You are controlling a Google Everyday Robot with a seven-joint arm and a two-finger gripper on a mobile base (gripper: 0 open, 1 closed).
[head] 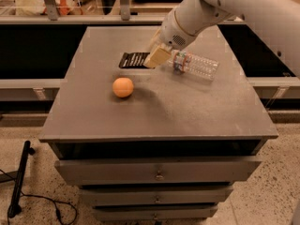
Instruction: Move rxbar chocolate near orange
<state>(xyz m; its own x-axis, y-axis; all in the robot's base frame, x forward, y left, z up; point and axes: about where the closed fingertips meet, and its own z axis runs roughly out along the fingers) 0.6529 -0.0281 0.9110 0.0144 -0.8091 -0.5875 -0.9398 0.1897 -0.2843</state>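
Note:
The rxbar chocolate [132,60], a flat black bar with white lettering, is held in the air over the grey table [187,111] at the back middle. My gripper [157,57] is at the bar's right end, low over the table, and is shut on that end. The orange [123,87] sits on the table in front of the bar and slightly to its left, about one orange-width away from it. The bar's right end is hidden behind the gripper.
A clear plastic water bottle [197,64] lies on its side just right of the gripper. My white arm [243,3] comes in from the upper right. Drawers [159,175] sit under the table. A black cable [18,182] runs along the floor at the left.

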